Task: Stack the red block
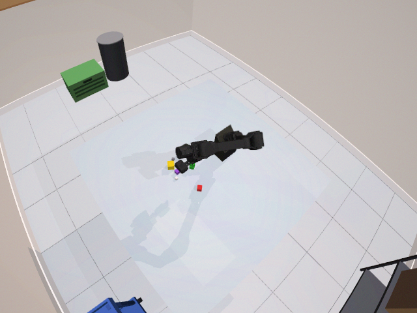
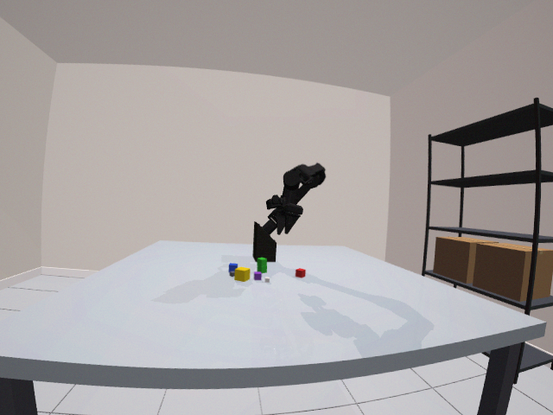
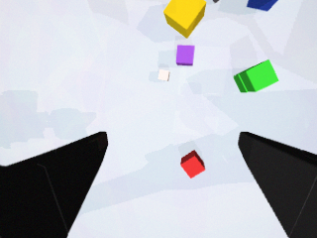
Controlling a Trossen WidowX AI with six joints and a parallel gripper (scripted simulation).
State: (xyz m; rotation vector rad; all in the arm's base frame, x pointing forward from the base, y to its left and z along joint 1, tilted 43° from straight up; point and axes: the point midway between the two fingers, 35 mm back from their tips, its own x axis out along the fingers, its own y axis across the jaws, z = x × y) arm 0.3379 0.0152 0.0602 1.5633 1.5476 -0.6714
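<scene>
The red block (image 1: pixel 199 188) (image 2: pixel 300 272) (image 3: pixel 192 165) lies on the table, apart from the other blocks. The green tower (image 1: pixel 191 166) (image 2: pixel 262 264) (image 3: pixel 260 76) stands upright; in the wrist view it is at the upper right, beyond the right finger. My gripper (image 2: pixel 282 232) (image 3: pixel 172 138) is open and empty, high above the table with its fingers pointing down. In the wrist view the red block shows between the fingers, well below them and a little right of the middle. The arm hides the fingertips in the top view.
Left of the tower in the exterior view are a yellow block (image 2: pixel 242 274) (image 3: pixel 184 15), a purple block (image 2: pixel 257 276) (image 3: pixel 185 55), a blue block (image 2: pixel 232 267) (image 3: pixel 263 4) and a small grey block (image 1: pixel 172 158). A small white block (image 2: pixel 267 279) (image 3: pixel 163 75) lies near the purple one.
</scene>
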